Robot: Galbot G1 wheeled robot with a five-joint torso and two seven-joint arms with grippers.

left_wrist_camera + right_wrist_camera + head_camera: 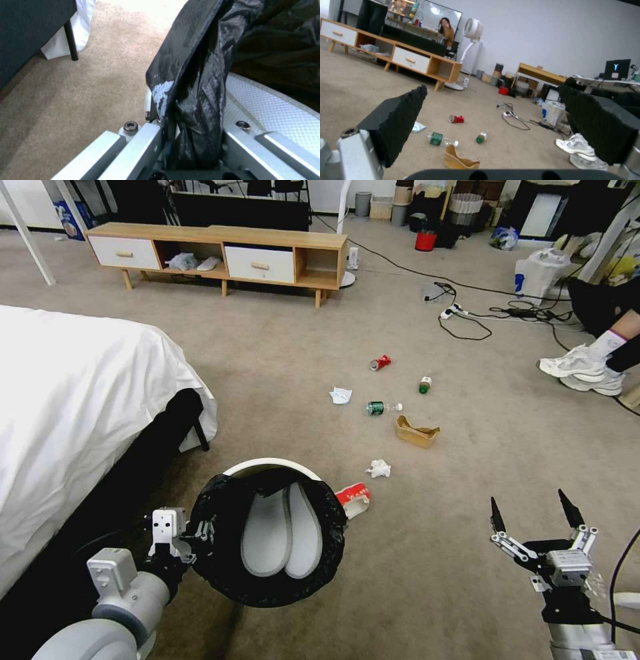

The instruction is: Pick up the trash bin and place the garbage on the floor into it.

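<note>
Your left tool (200, 532) is clamped on the bin (270, 527) rim, crinkled black bag (196, 82) pinched between its fingers. The round white bin hangs above the carpet (280, 353) near the bed (73, 393), mouth up. Your right tool (539, 513) hovers with fingers spread apart. Ahead lie a red can (380, 362), a green bottle (382, 408) lying sideways, a torn brown carton (417, 432) and crumpled tissue (379, 468).

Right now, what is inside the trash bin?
In the trash bin, held by the left gripper, the black bag drapes the rim; two pale lobed panels show below. Nothing else visible; the bag hides the side walls.
</note>
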